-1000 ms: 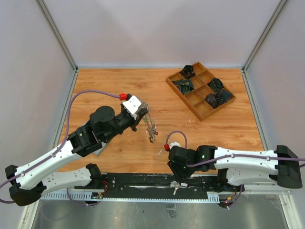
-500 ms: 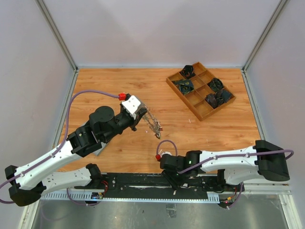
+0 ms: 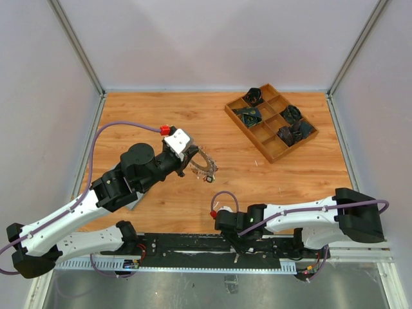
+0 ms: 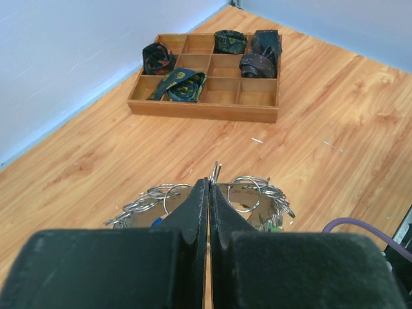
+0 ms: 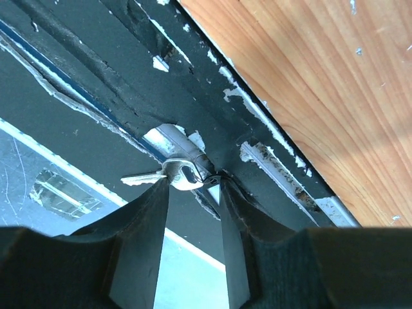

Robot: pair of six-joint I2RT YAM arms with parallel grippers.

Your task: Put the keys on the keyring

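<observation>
My left gripper (image 3: 192,158) is shut on the keyring (image 3: 205,165), a big silver ring crowded with small keys and held well above the wood. In the left wrist view the keyring (image 4: 248,193) fans out to both sides of the closed left gripper (image 4: 209,183). My right gripper (image 3: 233,243) points down over the black base rail at the near edge. Seen from the right wrist, a single silver key (image 5: 175,175) lies on the rail. The right gripper (image 5: 193,183) is open, with the key's head between its fingertips and a gap still showing beside the right one.
A wooden compartment tray (image 3: 259,138) sits at the back right with dark rolled items (image 3: 248,114) in several cells; it also shows in the left wrist view, tray (image 4: 203,111). The black rail (image 3: 193,248) runs along the table's near edge, and grey walls enclose the table.
The right arm swung left and down over the base rail, and its jaws narrowed around the key there. The left gripper stayed in place, shut on the keyring.
</observation>
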